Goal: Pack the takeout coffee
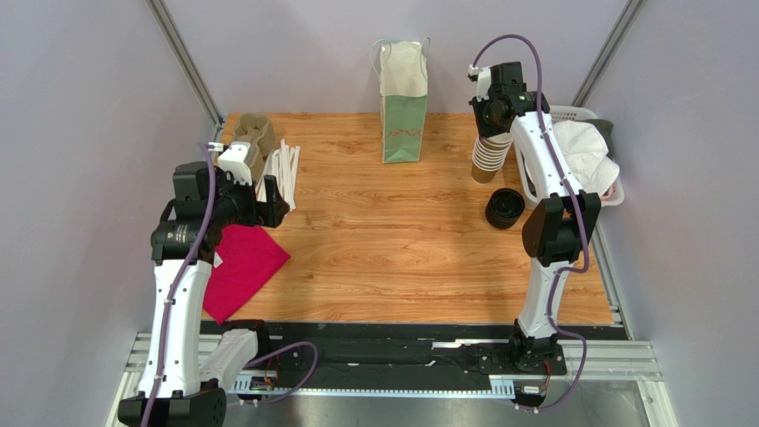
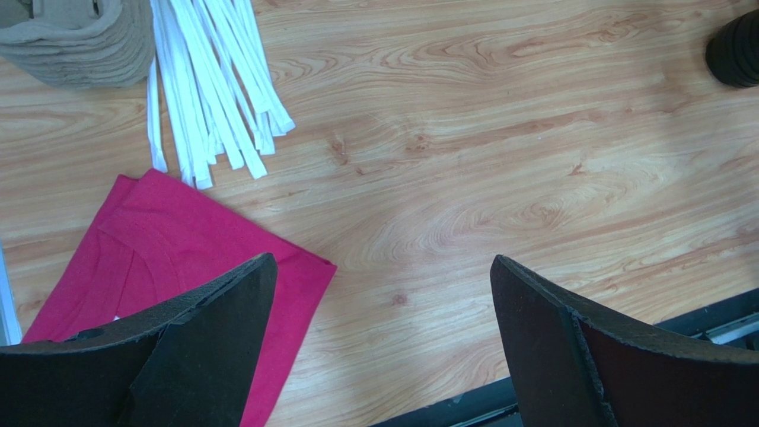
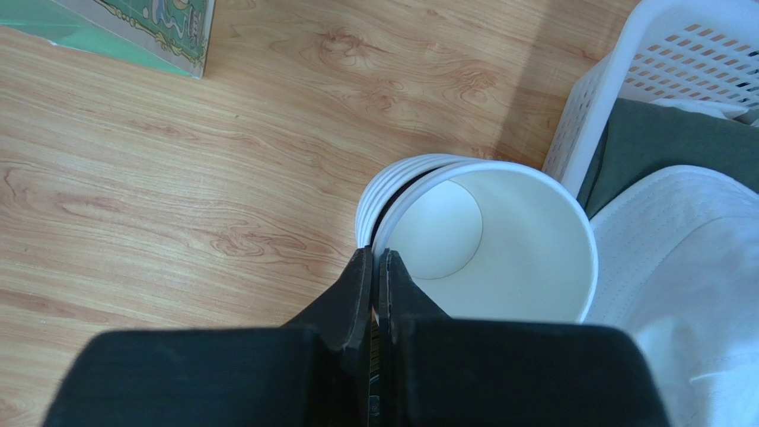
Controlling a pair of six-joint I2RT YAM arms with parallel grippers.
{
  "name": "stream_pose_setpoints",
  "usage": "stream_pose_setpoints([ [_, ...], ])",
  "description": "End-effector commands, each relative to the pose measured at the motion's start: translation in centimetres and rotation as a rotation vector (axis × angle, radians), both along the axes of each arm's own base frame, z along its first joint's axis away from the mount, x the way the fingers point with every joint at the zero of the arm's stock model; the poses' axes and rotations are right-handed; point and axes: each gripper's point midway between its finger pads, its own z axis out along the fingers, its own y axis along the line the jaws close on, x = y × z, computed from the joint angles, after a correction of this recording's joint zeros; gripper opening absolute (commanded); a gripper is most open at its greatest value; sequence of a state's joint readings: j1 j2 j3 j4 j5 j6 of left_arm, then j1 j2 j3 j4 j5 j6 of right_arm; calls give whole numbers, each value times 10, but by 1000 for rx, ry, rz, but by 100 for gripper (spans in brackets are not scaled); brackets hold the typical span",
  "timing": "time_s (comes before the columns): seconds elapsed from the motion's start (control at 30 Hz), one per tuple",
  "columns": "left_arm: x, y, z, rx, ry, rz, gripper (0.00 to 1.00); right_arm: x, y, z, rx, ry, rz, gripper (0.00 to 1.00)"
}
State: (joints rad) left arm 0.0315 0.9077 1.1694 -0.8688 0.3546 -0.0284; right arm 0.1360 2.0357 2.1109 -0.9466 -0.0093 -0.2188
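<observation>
No brown cup with a black lid shows in any view. My right gripper (image 1: 493,124) (image 3: 375,258) is shut on the rim wall of the top cup (image 3: 499,240) of a stack of lidless brown paper cups (image 1: 490,153) at the back right. One finger is inside that cup and one outside. The other rims (image 3: 367,205) show just to its left. Black round lids (image 1: 504,207) (image 2: 738,49) lie on the table in front of the stack. My left gripper (image 1: 272,206) (image 2: 383,267) is open and empty above the wood at the left.
A green and white paper bag (image 1: 403,102) (image 3: 134,31) stands at the back centre. A white basket (image 1: 615,191) (image 3: 659,71) with cloths sits at the right edge. Cardboard cup carriers (image 1: 256,142) (image 2: 80,44), white straws (image 1: 283,169) (image 2: 214,89) and a red cloth (image 1: 240,267) (image 2: 169,240) lie at the left.
</observation>
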Motion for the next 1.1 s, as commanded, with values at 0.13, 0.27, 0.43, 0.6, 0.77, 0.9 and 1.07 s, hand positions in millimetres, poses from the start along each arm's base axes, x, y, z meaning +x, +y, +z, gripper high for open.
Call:
stream_pose_setpoints([
  [0.13, 7, -5, 9, -20, -44, -18, 99, -4, -6, 66, -24, -152, 26, 0],
  [0.27, 8, -5, 11, -21, -50, -20, 99, -4, -12, 61, -53, -141, 11, 0],
  [0.43, 10, -5, 12, -19, -50, -20, 99, -3, -15, 49, -63, -114, 6, 8],
  [0.6, 8, -6, 12, -23, -53, -26, 99, -2, -20, 42, -64, -97, -2, 13],
  [0.77, 8, -6, 12, -22, -53, -27, 99, -1, -21, 39, -58, -92, -4, 19],
  [0.9, 9, -6, 13, -22, -54, -27, 99, -2, -19, 37, -52, -84, 1, 19],
  [1.07, 8, -7, 13, -23, -55, -30, 99, -1, -19, 34, -49, -77, 1, 16],
])
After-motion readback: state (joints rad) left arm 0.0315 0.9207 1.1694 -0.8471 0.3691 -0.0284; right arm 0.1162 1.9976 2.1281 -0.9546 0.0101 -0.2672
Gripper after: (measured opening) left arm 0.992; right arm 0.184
